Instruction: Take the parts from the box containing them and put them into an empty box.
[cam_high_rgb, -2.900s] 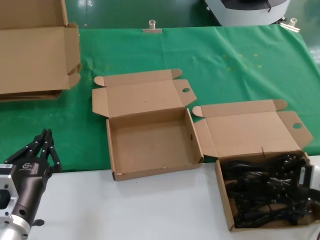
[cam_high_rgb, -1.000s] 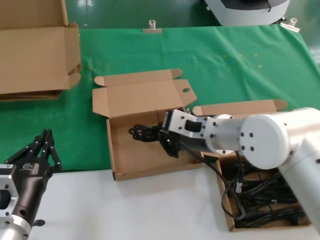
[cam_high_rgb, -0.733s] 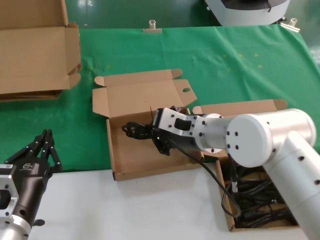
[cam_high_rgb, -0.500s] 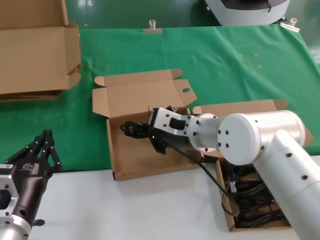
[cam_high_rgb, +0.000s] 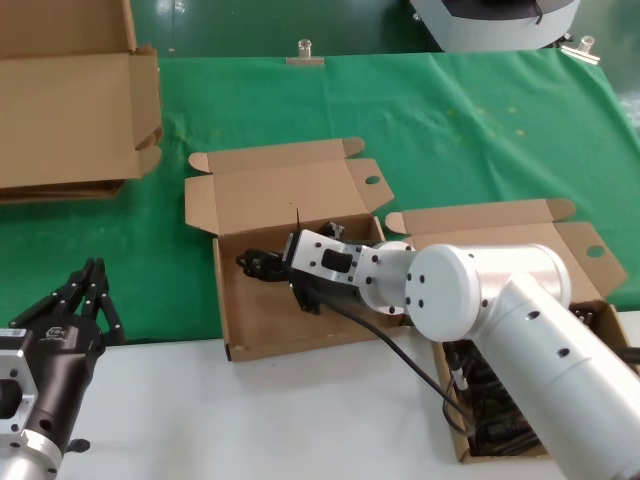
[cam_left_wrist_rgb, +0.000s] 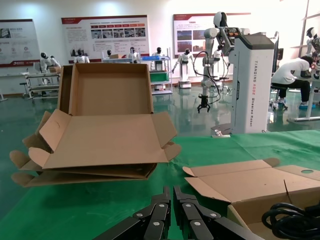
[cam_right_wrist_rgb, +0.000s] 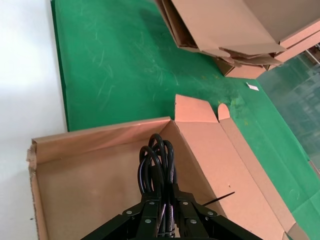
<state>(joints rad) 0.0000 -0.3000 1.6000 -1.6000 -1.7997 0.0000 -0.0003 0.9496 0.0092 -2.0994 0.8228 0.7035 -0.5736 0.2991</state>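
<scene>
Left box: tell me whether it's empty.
Empty: bare floor shows in the left box; the right end effector holds a cord bundle above it.

Right gripper (cam_high_rgb: 283, 268) with coiled power cord (cam_high_rgb: 262, 265) shifts further toward 9 o'clock across empty box (cam_high_rgb: 245, 340), away from parts box (cam_high_rgb: 452, 410).
</scene>
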